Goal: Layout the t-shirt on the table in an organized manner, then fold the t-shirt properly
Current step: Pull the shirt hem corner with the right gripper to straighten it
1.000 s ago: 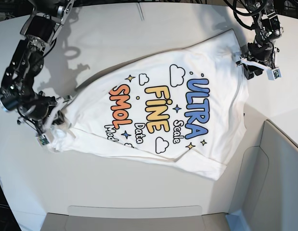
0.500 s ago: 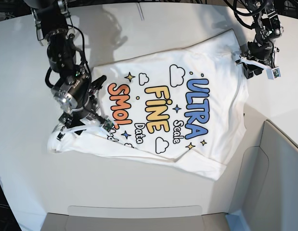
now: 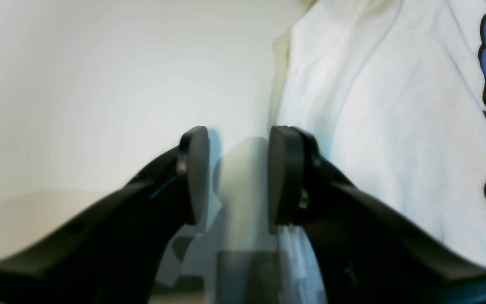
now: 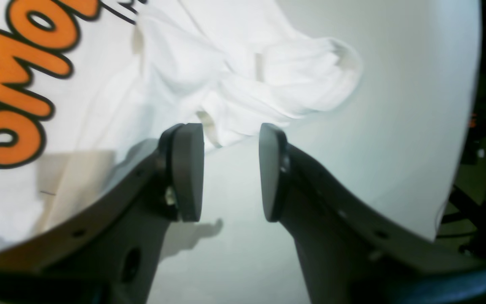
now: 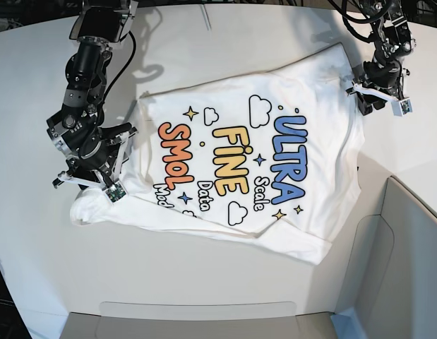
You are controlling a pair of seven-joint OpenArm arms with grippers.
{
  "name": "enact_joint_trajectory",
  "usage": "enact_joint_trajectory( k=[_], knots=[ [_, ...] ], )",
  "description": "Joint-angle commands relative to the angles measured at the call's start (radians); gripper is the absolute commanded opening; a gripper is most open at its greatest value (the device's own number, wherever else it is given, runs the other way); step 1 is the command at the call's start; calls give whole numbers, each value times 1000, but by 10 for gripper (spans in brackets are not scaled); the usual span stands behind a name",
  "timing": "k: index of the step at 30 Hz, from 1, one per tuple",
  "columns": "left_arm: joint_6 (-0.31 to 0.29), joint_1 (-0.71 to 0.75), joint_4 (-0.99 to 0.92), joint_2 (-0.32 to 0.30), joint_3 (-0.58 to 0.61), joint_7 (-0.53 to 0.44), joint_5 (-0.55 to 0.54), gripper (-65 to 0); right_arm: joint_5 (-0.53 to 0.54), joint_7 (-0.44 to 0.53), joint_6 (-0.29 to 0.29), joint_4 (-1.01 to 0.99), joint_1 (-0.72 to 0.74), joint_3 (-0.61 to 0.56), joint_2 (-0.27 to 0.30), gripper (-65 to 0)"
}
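Right gripper (image 5: 87,185) jaws now apart, off t-shirt (image 5: 289,92) sleeve.

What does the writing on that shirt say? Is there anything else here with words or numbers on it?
All on the t-shirt:
"ULTRA" in blue
"Scale" in small black script
"FINE" in yellow
"Data" in small black script
"SMOL" in orange
A last small black word below "SMOL" is partly hidden by a fold; it cannot be read.
No other writing can be read anywhere else.

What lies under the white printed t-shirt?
The white cotton t-shirt with colourful lettering lies on the plain white table. The tabletop beneath it is covered, so nothing else shows there.
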Motion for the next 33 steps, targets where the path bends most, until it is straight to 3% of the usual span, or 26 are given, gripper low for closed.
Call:
enact_joint_trajectory(
  k=[1,13,23,28,33],
  knots=[
    [-3,2,14,-9,-7,0,1,-416,1,17,13,-6,43,7,2,-427],
    [-3,25,14,-9,-10,0,1,-416,-2,17,11,-321,273,95,5,-427],
    [-3,37,14,-9,-11,0,1,-416,4,17,14,-397,278,99,-11,-427],
    [-3,37,14,-9,-11,0,1,-416,73,4,14,-457,278,99,-2,-427],
    [-3,37,14,-9,-11,0,1,-416,74,-13,14,-486,292,102,-2,-427]
  ],
)
